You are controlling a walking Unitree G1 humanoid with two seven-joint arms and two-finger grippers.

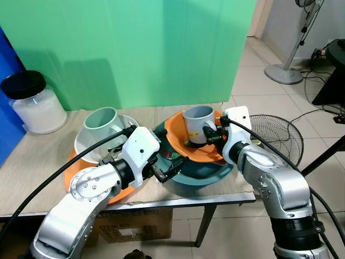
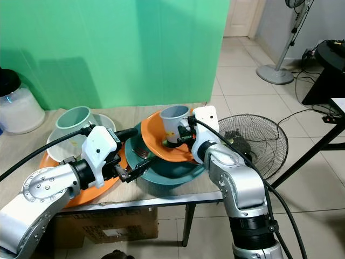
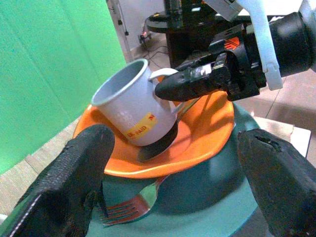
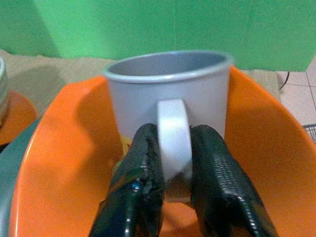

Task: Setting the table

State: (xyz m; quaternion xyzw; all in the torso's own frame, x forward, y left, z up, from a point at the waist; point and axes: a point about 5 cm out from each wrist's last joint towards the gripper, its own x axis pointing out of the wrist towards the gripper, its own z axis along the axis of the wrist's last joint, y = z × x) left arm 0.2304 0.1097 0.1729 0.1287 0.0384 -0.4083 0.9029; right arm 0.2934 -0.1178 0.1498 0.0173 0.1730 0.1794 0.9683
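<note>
Table [image 1: 32, 162]: jar [image 1: 33, 102], floor fan [image 1: 277, 135] beside.

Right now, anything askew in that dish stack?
Yes. The orange bowl sits tilted inside the teal bowl, propped over a fork. The grey mug in it leans, with the right gripper shut on its handle. The left gripper is open at the teal bowl's rim.

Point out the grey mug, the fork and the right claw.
grey mug [image 3: 129, 103], left wrist view, on its outer side wall.
fork [image 3: 131, 207], left wrist view, on its tines over the teal bowl.
right claw [image 4: 174, 185], right wrist view, midway between its fingertips, shut on the mug's handle.
</note>
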